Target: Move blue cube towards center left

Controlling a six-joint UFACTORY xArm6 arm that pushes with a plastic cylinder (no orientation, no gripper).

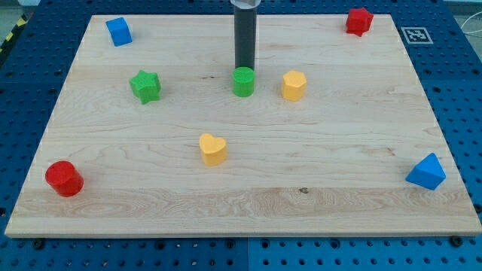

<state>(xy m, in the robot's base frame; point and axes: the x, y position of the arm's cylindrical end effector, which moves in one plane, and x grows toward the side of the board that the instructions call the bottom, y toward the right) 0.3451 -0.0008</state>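
Observation:
The blue cube (119, 31) sits at the board's top left corner. My rod comes down from the view's top centre; my tip (243, 68) ends right behind the green cylinder (243, 82), touching or nearly touching it. The tip is far to the right of the blue cube and a little lower in the view.
A green star (145, 86) lies at centre left. A yellow hexagonal block (294, 86) is right of the green cylinder. A yellow heart (212, 149), a red cylinder (64, 178), a blue triangular block (427, 172) and a red block (359, 21) also lie on the wooden board (339, 203).

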